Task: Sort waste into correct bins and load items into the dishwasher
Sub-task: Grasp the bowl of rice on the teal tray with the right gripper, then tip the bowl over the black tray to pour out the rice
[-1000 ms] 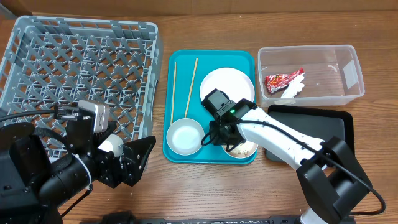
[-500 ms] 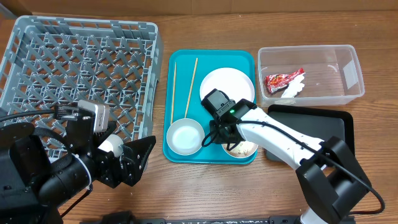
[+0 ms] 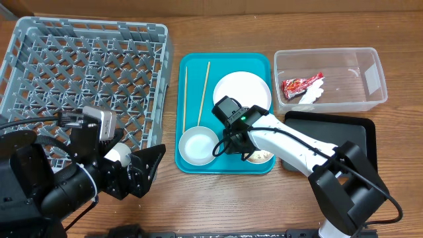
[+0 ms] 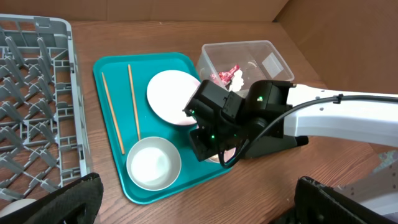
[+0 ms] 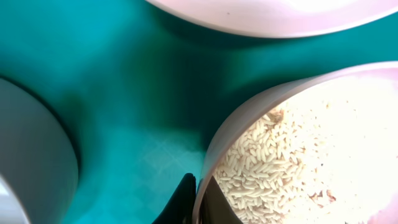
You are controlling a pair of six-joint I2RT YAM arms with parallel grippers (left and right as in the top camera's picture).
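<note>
1. right gripper is pinching the rim of the grain bowl, 1 finger inside and 1 outside. the bowl sits at the near right corner of the teal tray, just beside the plate.
2. left gripper is spread wide and holds nothing, high in front of the rack.
3. done: red wrapper and paper scrap lie in the clear tub.
4. left to do: rice grains are in the bowl and nothing shows in the black tray. the plate, white bowl and 2 chopsticks are on the teal tray. a white cup is visible at the rack's near end. judged under half done.
5. orientation: the grain bowl is upright, mouth up, and round, so it has no long axis. the chopsticks' long axes run front to back on the tray's left side, nearly parallel, with the right 1 leaning slightly.
</note>
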